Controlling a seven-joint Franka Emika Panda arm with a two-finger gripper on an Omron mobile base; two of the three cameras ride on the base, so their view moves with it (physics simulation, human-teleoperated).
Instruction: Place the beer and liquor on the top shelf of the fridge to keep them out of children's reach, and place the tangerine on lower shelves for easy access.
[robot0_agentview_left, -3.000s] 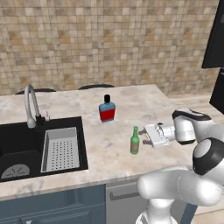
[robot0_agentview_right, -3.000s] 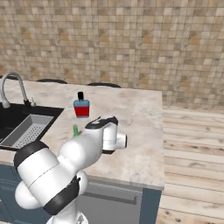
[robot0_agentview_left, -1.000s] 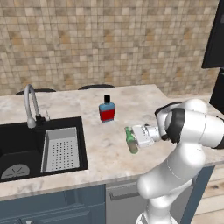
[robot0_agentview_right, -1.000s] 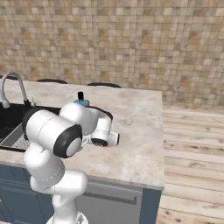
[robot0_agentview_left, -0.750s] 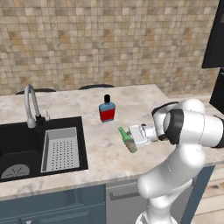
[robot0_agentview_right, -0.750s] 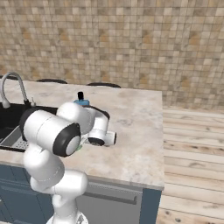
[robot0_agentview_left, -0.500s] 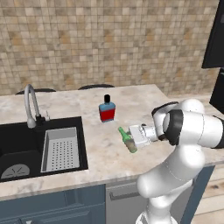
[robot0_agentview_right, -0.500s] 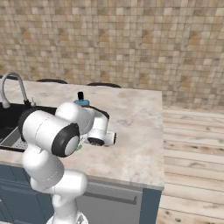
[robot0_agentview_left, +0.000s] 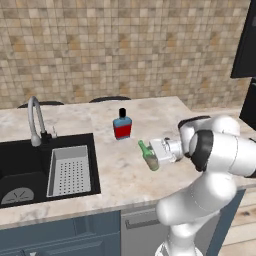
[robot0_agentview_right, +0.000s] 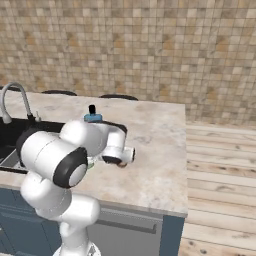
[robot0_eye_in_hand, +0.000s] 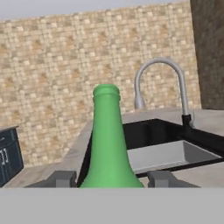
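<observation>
Beer (robot0_agentview_left: 150, 157): slim green bottle, tan label, held just above the marble counter (robot0_agentview_left: 120, 172) toward its right end, well back from the front edge. It now leans, neck tipped toward the sink (robot0_agentview_left: 30, 167); a second ago it stood upright.

Gripper (robot0_agentview_left: 159, 152): reaches in sideways from the right, level with the bottle's body. A second ago the jaws stood wide; they are now drawn in and pinching the beer. In the hand view the green neck (robot0_eye_in_hand: 107, 131) rises between the two fingertips (robot0_eye_in_hand: 62, 178).

Liquor (robot0_agentview_left: 122, 125): squat blue-and-red bottle, black cap, upright nearer the counter's back edge, apart from the beer and untouched.

Faucet (robot0_agentview_left: 35, 117): at the sink's back rim.

Status: first bottle judged secured and just lifted; carrying it to the fridge's top shelf is not yet done.
</observation>
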